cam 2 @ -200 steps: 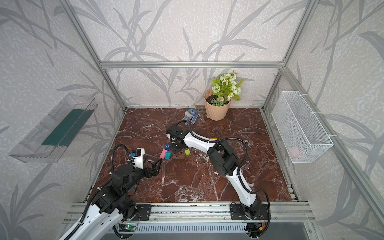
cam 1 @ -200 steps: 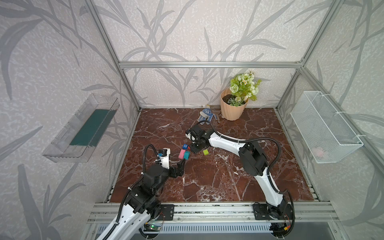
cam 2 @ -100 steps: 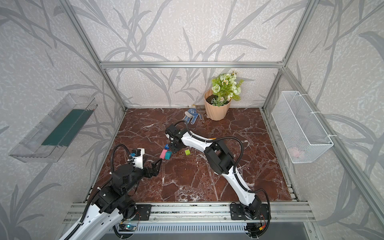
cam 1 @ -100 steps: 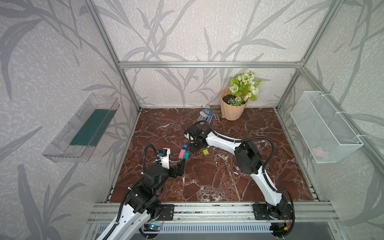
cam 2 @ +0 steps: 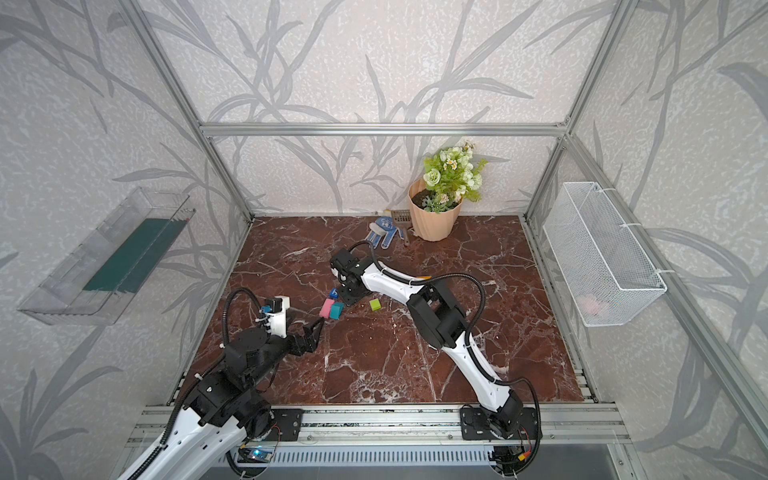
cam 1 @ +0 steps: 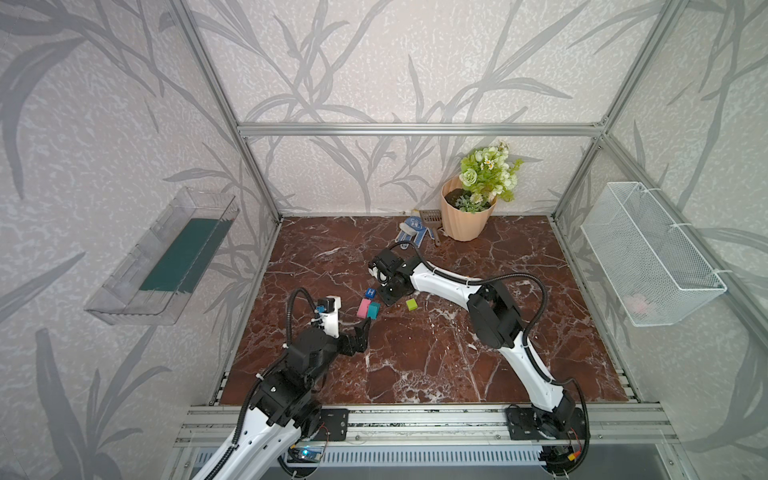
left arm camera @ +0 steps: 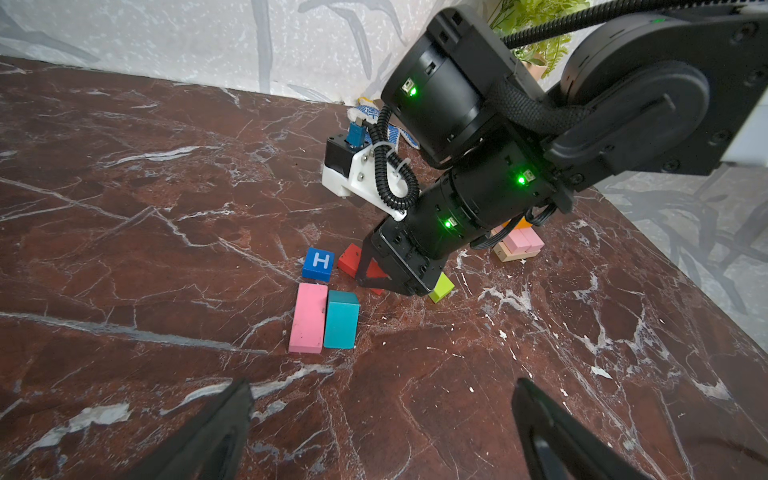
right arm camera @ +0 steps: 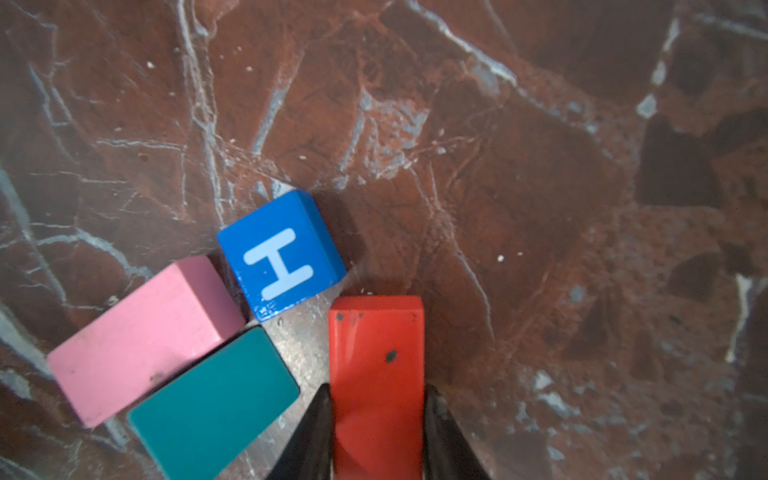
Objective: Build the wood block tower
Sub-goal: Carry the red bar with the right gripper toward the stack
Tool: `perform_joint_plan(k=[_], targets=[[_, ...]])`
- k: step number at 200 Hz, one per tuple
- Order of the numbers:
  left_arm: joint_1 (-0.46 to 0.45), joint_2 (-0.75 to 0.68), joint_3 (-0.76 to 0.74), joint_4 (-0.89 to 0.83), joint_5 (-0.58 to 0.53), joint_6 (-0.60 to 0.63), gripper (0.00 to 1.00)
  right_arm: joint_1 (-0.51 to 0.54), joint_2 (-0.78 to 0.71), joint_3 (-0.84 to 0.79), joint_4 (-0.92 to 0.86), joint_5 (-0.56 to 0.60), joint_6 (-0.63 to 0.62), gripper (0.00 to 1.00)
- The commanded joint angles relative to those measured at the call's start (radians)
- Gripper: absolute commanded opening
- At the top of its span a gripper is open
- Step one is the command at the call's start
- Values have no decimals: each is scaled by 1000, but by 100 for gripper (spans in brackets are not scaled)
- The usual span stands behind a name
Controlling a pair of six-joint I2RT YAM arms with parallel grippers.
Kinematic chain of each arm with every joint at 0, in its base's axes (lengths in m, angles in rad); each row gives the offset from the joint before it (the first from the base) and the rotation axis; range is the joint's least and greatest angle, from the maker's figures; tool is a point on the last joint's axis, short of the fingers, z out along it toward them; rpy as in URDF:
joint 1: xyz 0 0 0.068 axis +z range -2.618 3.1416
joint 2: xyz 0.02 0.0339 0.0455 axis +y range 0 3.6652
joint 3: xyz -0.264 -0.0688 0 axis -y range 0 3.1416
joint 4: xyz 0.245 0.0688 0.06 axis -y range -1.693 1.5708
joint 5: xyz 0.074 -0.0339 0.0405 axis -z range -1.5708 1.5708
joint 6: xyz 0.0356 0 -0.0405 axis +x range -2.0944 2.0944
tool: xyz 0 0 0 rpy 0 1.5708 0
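My right gripper (right arm camera: 377,392) points down at the marble floor and is shut on the red block (right arm camera: 376,357), a finger on each long side. Beside it lie the blue H cube (right arm camera: 282,257), a pink block (right arm camera: 141,336) and a teal block (right arm camera: 216,403), the last two touching. A lime green block (left arm camera: 441,287) lies to the right of the right gripper (left arm camera: 374,282). The tower (left arm camera: 519,245), a low stack of tan, pink and orange blocks, shows partly behind the right arm. My left gripper (left arm camera: 382,399) stands open and empty, short of the pink block (cam 1: 363,307).
A peach flowerpot (cam 1: 465,220) stands at the back wall, with a blue-and-white glove (cam 1: 411,230) and a small scoop beside it. A wire basket (cam 1: 648,253) hangs on the right wall and a clear tray (cam 1: 166,257) on the left wall.
The right gripper's jaws have closed onto the red block, and the right arm's elbow has shifted slightly. The left arm has not moved.
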Motion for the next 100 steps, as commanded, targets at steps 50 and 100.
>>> perform_joint_plan(k=[50,100], targets=[[-2,1,-6,-4,-15,-14,99,6,-354,-313,56,124,8,29],[-1,-6,-6,-6,-19,-17,99,-72,-689,-789,227,167,111,27]])
